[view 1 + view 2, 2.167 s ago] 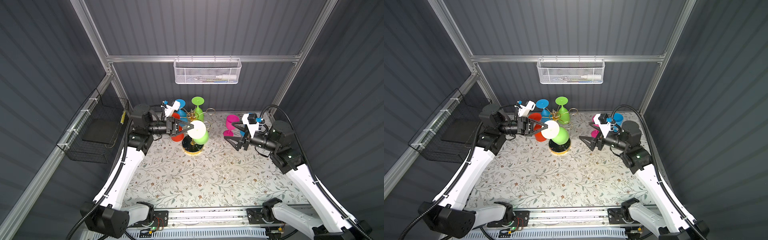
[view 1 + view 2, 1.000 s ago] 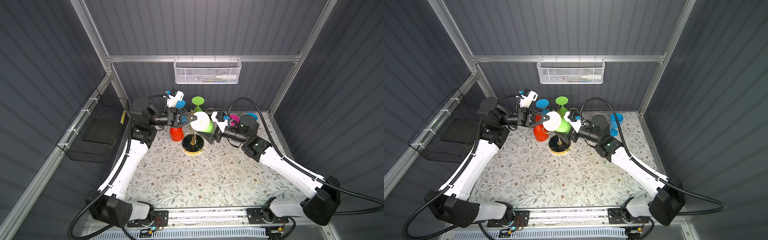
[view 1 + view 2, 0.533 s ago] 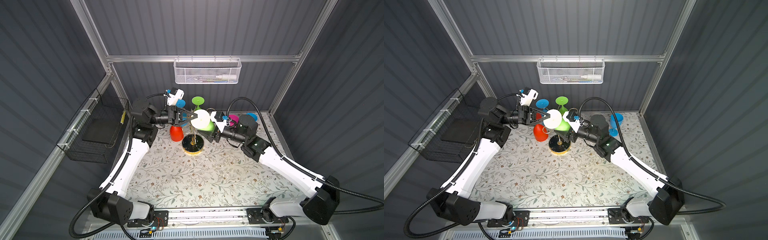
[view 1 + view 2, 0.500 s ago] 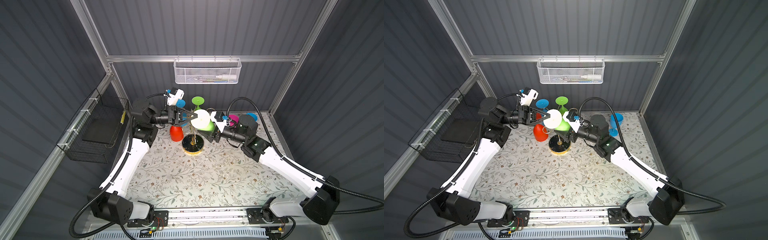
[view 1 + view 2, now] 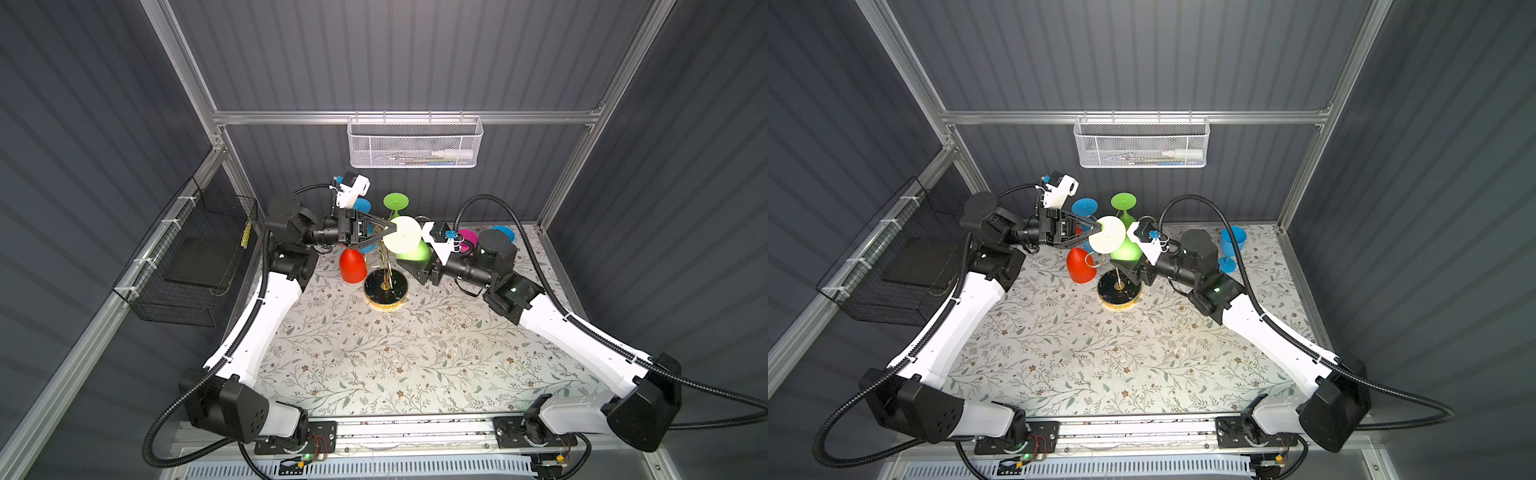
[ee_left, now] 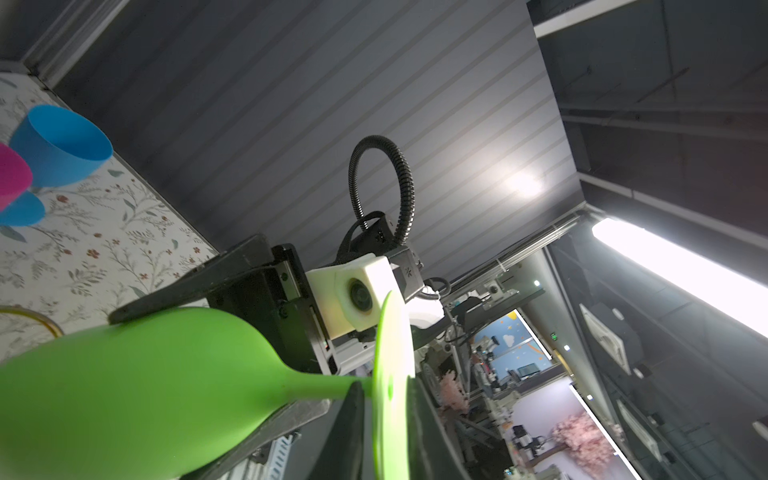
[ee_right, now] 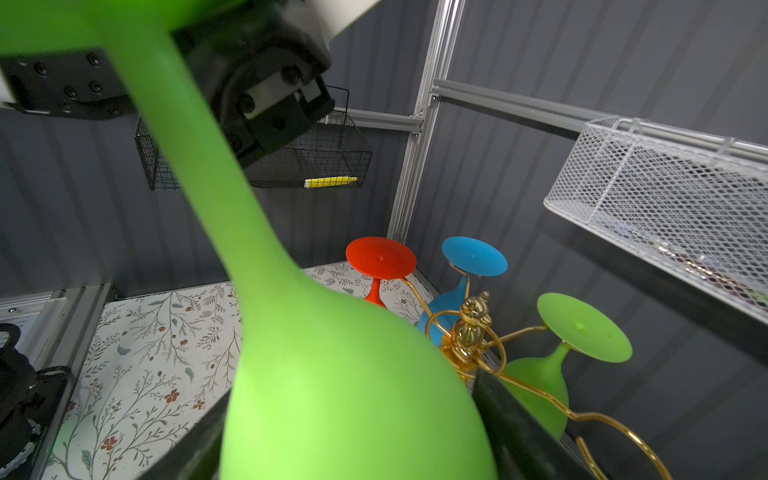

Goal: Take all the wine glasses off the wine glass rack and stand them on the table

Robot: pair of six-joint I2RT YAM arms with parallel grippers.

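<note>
A green wine glass (image 7: 332, 374) up close — bowl between the right tool's (image 7: 353, 465) dark fingers (image 7: 523, 432); behind, red glass (image 7: 380, 259), blue glass (image 7: 473, 255) and second green glass (image 7: 582, 328) hang inverted on the gold rack (image 7: 471, 332)

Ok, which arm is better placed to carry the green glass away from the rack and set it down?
Right, probably. The right gripper clasps the green wine glass around its bowl; the left gripper only straddles the thin foot disc.

The wine glass rack (image 5: 386, 291) stands on the table (image 5: 374, 365), toward its back.
</note>
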